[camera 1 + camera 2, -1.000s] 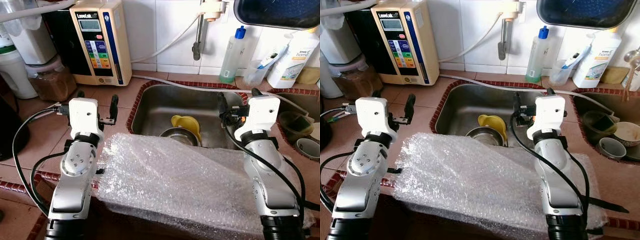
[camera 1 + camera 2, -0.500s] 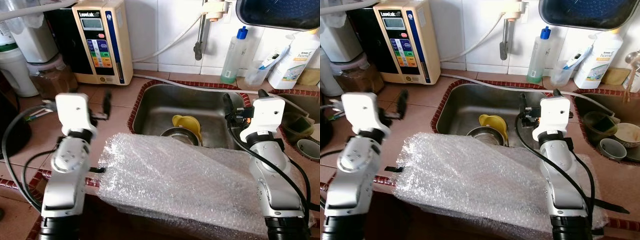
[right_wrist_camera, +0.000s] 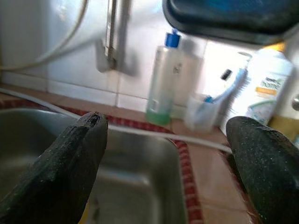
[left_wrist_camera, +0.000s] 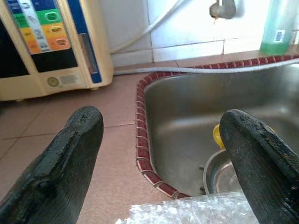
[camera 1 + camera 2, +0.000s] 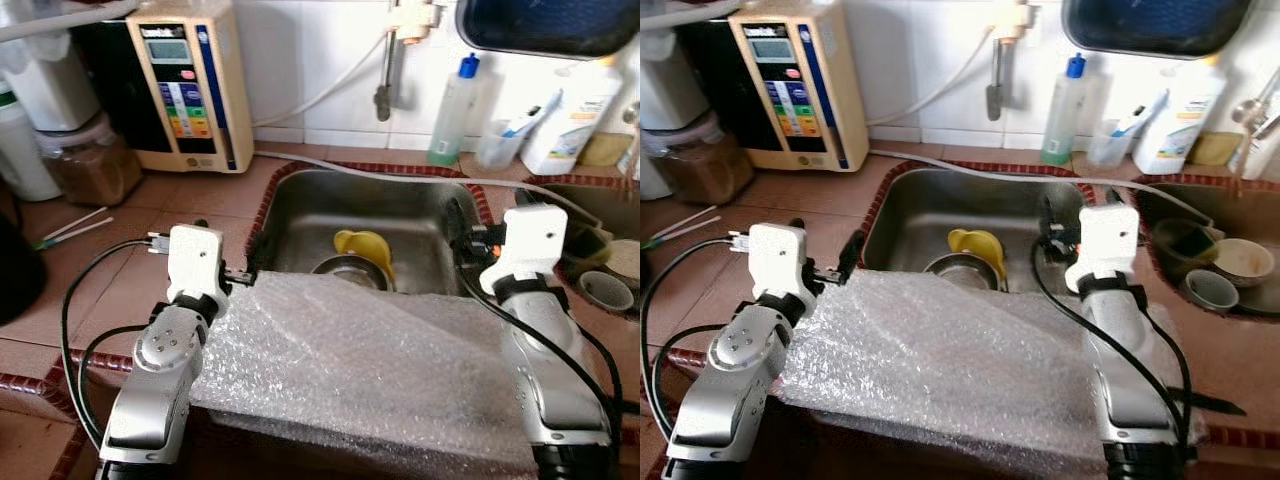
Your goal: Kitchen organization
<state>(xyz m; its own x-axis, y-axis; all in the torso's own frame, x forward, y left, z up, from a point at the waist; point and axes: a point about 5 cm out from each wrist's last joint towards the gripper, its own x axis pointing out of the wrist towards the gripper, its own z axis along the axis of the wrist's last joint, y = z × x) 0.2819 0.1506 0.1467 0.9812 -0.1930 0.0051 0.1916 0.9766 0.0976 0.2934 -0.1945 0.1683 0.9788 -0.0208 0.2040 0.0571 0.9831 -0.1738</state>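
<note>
Nearest the robot, a sheet of bubble wrap (image 5: 370,370) drapes over the front edge of the counter (image 5: 110,270) and the front rim of the sink (image 5: 400,215). Over the last second the left gripper (image 5: 238,276) has swung in from the counter on the left and now sits at the wrap's back left corner, fingers spread apart and empty, one finger (image 4: 65,163) on each side of the corner in the left wrist view. It points level over the wrap, not down at it, and nothing is pinched. The right gripper (image 3: 168,163) has barely moved; it hovers over the sink's right rim, jaws wide and holding nothing.

Beyond the wrap, a steel bowl (image 5: 350,268) and a yellow piece (image 5: 365,245) lie on the sink floor, the bowl partly hidden by the wrap. What the wrap covers, if anything, cannot be made out. At the back edge stand a water ionizer (image 5: 185,85) and a soap bottle (image 5: 450,100), slightly blurred.
</note>
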